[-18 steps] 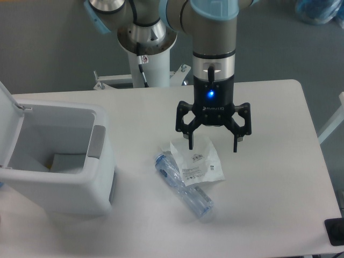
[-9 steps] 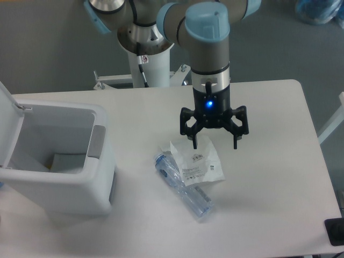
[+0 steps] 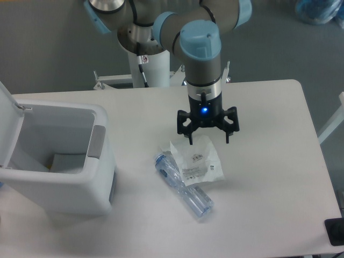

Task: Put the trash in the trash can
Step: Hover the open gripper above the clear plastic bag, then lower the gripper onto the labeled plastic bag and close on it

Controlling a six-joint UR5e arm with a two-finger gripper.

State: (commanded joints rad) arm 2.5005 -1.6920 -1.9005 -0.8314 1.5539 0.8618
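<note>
Two pieces of trash lie in the middle of the white table [image 3: 269,177]: a crumpled clear plastic bottle [image 3: 183,185] lying diagonally, and a white printed wrapper [image 3: 196,161] resting partly over it. My gripper [image 3: 208,141] hangs open well above the table, its fingers spread and pointing down, holding nothing. The trash can [image 3: 64,161], a boxy white bin with a grey latch panel, stands at the left with its lid [image 3: 8,123] swung open.
Something pale lies at the bottom of the bin. The arm's white pedestal [image 3: 148,59] rises behind the table's far edge. A dark object [image 3: 336,231] sits at the table's right front corner.
The gripper has moved lower and slightly left and away from the camera, now closer to the table. It stays open. The trash has not moved.
</note>
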